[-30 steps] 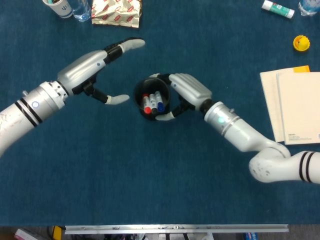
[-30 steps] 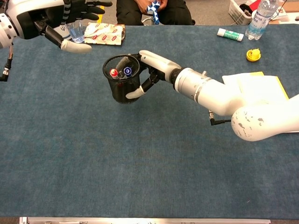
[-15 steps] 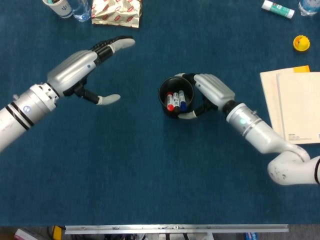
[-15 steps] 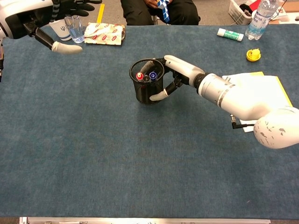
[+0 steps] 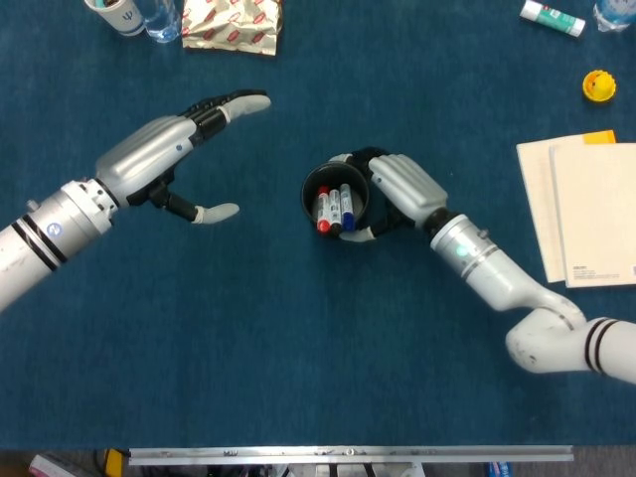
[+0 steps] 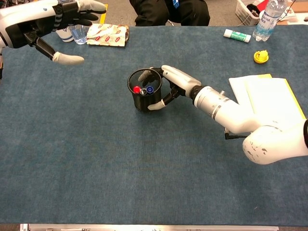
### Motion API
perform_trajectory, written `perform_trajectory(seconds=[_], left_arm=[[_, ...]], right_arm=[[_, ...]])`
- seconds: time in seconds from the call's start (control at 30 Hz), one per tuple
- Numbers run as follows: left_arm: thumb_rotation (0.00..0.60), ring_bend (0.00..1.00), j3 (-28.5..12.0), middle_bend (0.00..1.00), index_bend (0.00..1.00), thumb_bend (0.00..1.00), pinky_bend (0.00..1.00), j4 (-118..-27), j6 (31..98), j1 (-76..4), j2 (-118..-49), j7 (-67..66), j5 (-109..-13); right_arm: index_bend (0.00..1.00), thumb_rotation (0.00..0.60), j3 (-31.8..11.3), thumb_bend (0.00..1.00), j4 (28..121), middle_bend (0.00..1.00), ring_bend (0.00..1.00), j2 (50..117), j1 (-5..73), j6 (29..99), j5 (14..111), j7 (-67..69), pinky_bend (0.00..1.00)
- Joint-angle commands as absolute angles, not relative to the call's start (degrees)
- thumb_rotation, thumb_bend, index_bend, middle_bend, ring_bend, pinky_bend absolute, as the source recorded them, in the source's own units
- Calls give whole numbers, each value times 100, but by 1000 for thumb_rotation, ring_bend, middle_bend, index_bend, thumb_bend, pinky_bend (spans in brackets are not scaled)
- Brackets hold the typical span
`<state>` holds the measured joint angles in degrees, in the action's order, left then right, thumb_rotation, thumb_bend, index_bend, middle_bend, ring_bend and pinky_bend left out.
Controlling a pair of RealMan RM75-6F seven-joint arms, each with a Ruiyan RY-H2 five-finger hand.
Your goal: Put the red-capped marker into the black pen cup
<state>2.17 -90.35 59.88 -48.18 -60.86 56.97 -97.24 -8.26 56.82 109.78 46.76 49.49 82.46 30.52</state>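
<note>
The black mesh pen cup [image 5: 336, 201] [image 6: 143, 91] stands upright near the table's middle. Inside it sit the red-capped marker [image 5: 323, 225] [image 6: 136, 89], a blue-capped one and a dark one. My right hand [image 5: 396, 192] [image 6: 169, 85] wraps around the cup's right side, thumb on the front wall, fingers around the outside of the far wall. My left hand [image 5: 177, 159] [image 6: 57, 24] hovers to the cup's left with fingers spread, holding nothing.
A foil snack pack [image 5: 231, 24], a glass [image 6: 79, 33] and a paper cup [image 5: 116, 14] lie at the far left. At the far right are a glue stick [image 5: 553, 18], a water bottle [image 6: 267, 19] and a yellow toy [image 5: 597, 85]. Notepads [image 5: 584, 211] occupy the right edge.
My right hand carried the cup first to the right, then a little back to the left, keeping hold of it. My left hand drew away leftward, staying spread.
</note>
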Motion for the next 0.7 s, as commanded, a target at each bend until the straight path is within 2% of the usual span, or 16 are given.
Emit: perform_trajectory(seconds=[0.03, 0.13, 0.3, 0.47, 0.7], left_arm=[[600, 0, 219, 0, 0, 246, 0, -9022, 5998, -4813, -6084, 5727, -9737], [600, 0, 222, 0, 0, 246, 0, -8991, 6004, -4805, -6098, 5754, -9745], [600, 0, 227, 0, 0, 246, 0, -8938, 6008, -4795, -6136, 5783, -9755], [600, 0, 232, 0, 0, 246, 0, -8912, 6011, -4798, -6154, 5805, -9781], [600, 0, 222, 0, 0, 246, 0, -8902, 6027, -4791, -6152, 5728, -9786]], right_arm=[[347, 600, -762, 210, 5437, 302, 189, 11176, 4713, 5032, 8372, 3213, 112], [265, 600, -715, 121, 5283, 249, 135, 11270, 4716, 5071, 8435, 3260, 48], [23, 600, -671, 4, 5168, 111, 18, 11332, 4714, 5144, 8509, 3265, 0], [0, 600, -631, 0, 5218, 7, 0, 11277, 4691, 5204, 8564, 3291, 0], [0, 600, -564, 0, 5660, 0, 0, 10819, 4592, 5308, 8621, 3165, 0]])
